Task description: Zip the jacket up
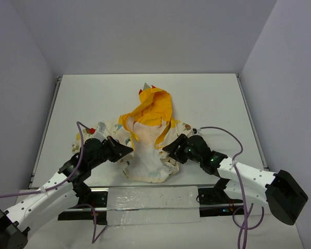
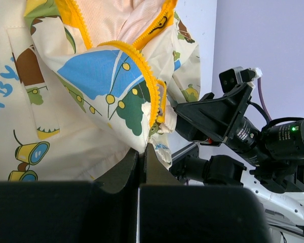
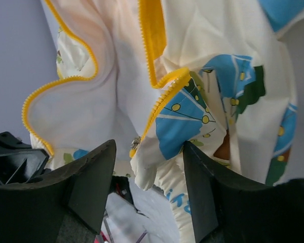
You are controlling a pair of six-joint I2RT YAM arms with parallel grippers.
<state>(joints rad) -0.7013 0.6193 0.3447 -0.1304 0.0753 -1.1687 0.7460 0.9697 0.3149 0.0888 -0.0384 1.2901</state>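
Observation:
The jacket (image 1: 147,155) lies open in the middle of the table, cream with cartoon prints, its yellow hood (image 1: 154,106) toward the back. My left gripper (image 1: 126,150) is shut on the hem of one front panel (image 2: 147,144), just below the yellow zipper teeth (image 2: 142,71). On the other side my right gripper (image 1: 169,148) stands open. In the right wrist view the bottom corner of the other front panel (image 3: 157,152) hangs between its fingers (image 3: 91,172), with a small metal zipper end (image 3: 136,143) at the corner. The jacket's front is unzipped.
The white table (image 1: 93,98) is walled in grey on three sides. A clear plastic strip (image 1: 153,205) lies along the near edge between the arm bases. The right arm's camera and gripper body (image 2: 218,114) sit close to the left fingers.

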